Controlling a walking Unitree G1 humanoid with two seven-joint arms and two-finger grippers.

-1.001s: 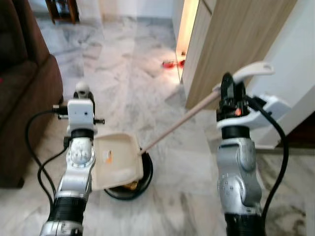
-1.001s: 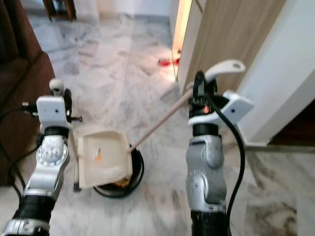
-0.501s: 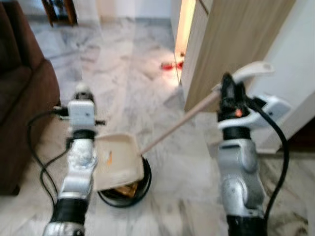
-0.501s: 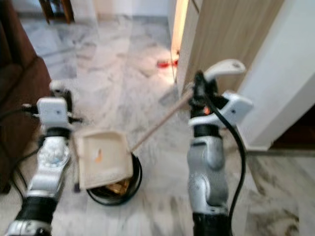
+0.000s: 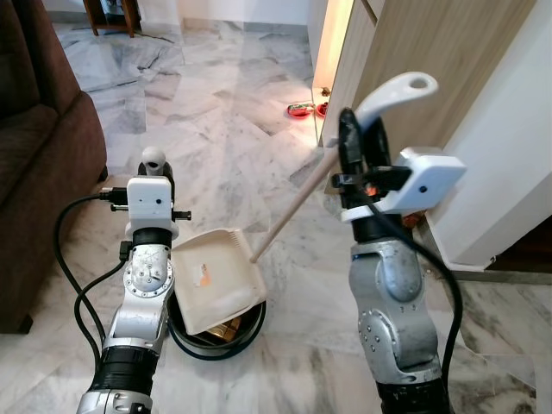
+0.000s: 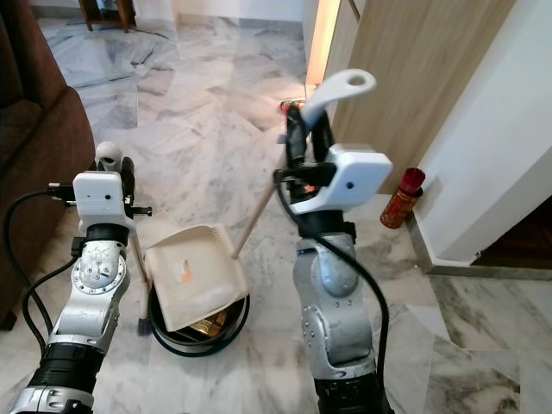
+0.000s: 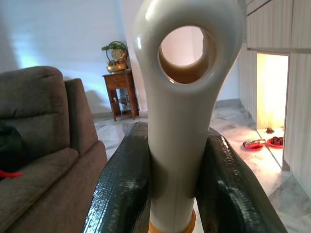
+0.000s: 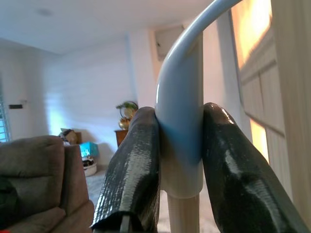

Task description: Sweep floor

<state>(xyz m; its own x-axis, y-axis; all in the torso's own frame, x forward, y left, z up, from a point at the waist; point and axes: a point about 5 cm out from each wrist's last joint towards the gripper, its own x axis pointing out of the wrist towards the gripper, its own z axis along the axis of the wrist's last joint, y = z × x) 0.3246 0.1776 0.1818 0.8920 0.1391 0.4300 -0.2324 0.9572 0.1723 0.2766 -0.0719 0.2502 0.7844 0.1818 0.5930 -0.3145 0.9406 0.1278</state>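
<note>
A beige dustpan (image 5: 220, 278) hangs tilted over a black round bin (image 5: 252, 328) that holds brownish debris. Its long wooden handle (image 5: 289, 214) rises to a white grip (image 5: 395, 90), and my right gripper (image 5: 354, 142) is shut on that grip; in the right wrist view the black fingers (image 8: 138, 160) clamp it. My left gripper (image 6: 110, 166) is shut on a pale broom handle with a hole (image 7: 182, 53). The thin broom stick (image 6: 138, 276) runs down beside the bin.
A brown sofa (image 5: 39, 164) stands close on the left, with black cables (image 5: 73, 285) looping beside my left arm. A wooden cabinet (image 5: 431, 52) and white wall are on the right, with a red spray can (image 6: 403, 197) at their foot. Red dishes (image 5: 304, 109) lie ahead on marble floor.
My right arm has swung left and nearer with the dustpan grip, so the handle stands steeper. The dustpan stays over the bin. The left arm has moved at about the same height.
</note>
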